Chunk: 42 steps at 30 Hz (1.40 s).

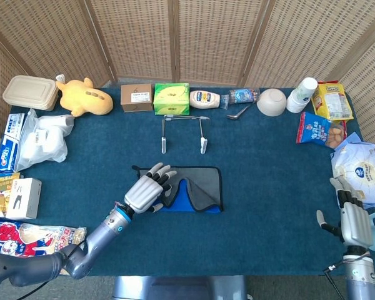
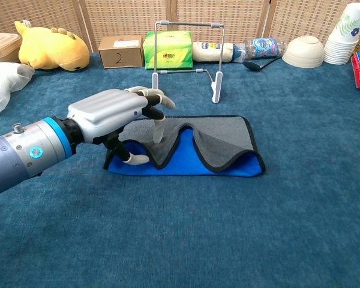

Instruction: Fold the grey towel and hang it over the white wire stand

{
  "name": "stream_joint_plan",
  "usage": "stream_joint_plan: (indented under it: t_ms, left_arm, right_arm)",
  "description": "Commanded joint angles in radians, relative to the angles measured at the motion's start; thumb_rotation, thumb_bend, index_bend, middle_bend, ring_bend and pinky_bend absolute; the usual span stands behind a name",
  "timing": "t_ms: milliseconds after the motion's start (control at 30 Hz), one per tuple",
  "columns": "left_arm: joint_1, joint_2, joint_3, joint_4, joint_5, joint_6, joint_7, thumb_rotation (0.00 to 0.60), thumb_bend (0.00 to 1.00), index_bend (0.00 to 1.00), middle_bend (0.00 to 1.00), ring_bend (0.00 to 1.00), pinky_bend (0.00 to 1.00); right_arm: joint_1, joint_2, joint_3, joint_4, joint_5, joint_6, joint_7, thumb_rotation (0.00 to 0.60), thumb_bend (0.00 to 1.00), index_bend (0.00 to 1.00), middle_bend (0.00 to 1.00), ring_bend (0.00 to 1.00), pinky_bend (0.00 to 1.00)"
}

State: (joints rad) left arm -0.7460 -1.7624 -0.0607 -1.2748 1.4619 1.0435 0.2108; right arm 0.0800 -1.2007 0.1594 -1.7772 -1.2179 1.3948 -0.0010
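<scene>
The grey towel (image 1: 203, 186) (image 2: 222, 139) lies folded lengthwise mid-table, with its blue underside showing along the near edge. My left hand (image 1: 149, 190) (image 2: 115, 114) is over the towel's left end, fingers spread and pointing down at the grey cloth. Its thumb sits by the blue front edge, and it grips nothing. The white wire stand (image 1: 182, 130) (image 2: 186, 55) stands upright just beyond the towel, bare. At the table's front right corner my right hand (image 1: 353, 222) is raised, fingers apart and empty; the chest view does not show it.
Along the back edge sit a yellow plush (image 1: 84, 97), a cardboard box (image 1: 136, 98), a green tissue box (image 1: 171, 98), a bottle (image 1: 204, 99), a bowl (image 1: 271, 102) and paper cups (image 1: 302, 94). Snack bags (image 1: 320, 130) lie right, packets (image 1: 31, 137) left.
</scene>
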Motion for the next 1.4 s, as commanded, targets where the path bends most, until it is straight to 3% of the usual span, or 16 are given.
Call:
stream_joint_plan:
  t_ms: [33,333,433,700,767,967,1167,1400]
  left_arm:
    - [-0.001,-0.001,0.0,0.004,0.005,-0.002,-0.002,0.6,0.39,0.57,0.19,0.0,0.0]
    - [0.003,0.022,-0.004,-0.001,-0.007,-0.02,-0.001,0.6,0.46,0.64,0.23,0.0,0.0]
    - [0.004,0.046,0.006,-0.024,-0.016,-0.044,0.002,0.6,0.45,0.57,0.2,0.0,0.0]
    - [0.022,0.081,0.016,-0.065,-0.036,-0.053,0.022,0.6,0.44,0.29,0.12,0.0,0.0]
    - [0.025,0.082,0.015,-0.07,-0.037,-0.051,0.024,0.6,0.44,0.27,0.12,0.0,0.0]
    - [0.028,0.071,0.012,-0.067,-0.03,-0.039,0.023,0.6,0.44,0.3,0.13,0.0,0.0]
    - [0.025,0.058,0.013,-0.053,-0.02,-0.044,0.016,0.6,0.44,0.45,0.15,0.0,0.0]
    - [0.024,0.049,0.012,-0.039,-0.023,-0.051,0.02,0.6,0.44,0.53,0.2,0.0,0.0]
  right_arm:
    - [-0.002,0.001,-0.001,0.0,-0.001,0.002,0.002,0.6,0.38,0.08,0.03,0.0,0.0]
    - [-0.006,0.004,-0.001,-0.002,-0.004,0.009,0.006,0.6,0.38,0.09,0.03,0.0,0.0]
    - [-0.01,0.007,-0.002,-0.002,-0.003,0.014,0.008,0.6,0.38,0.09,0.03,0.0,0.0]
    - [-0.012,0.01,-0.004,-0.005,-0.011,0.016,0.011,0.6,0.38,0.09,0.03,0.0,0.0]
    - [-0.012,0.009,-0.004,-0.006,-0.013,0.016,0.011,0.6,0.38,0.09,0.03,0.0,0.0]
    - [-0.016,0.011,-0.007,-0.01,-0.016,0.021,0.011,0.6,0.38,0.09,0.03,0.0,0.0]
    - [-0.026,0.019,-0.009,-0.017,-0.02,0.035,0.012,0.6,0.38,0.1,0.03,0.0,0.0]
    - [-0.032,0.024,-0.011,-0.02,-0.024,0.041,0.018,0.6,0.38,0.1,0.03,0.0,0.0]
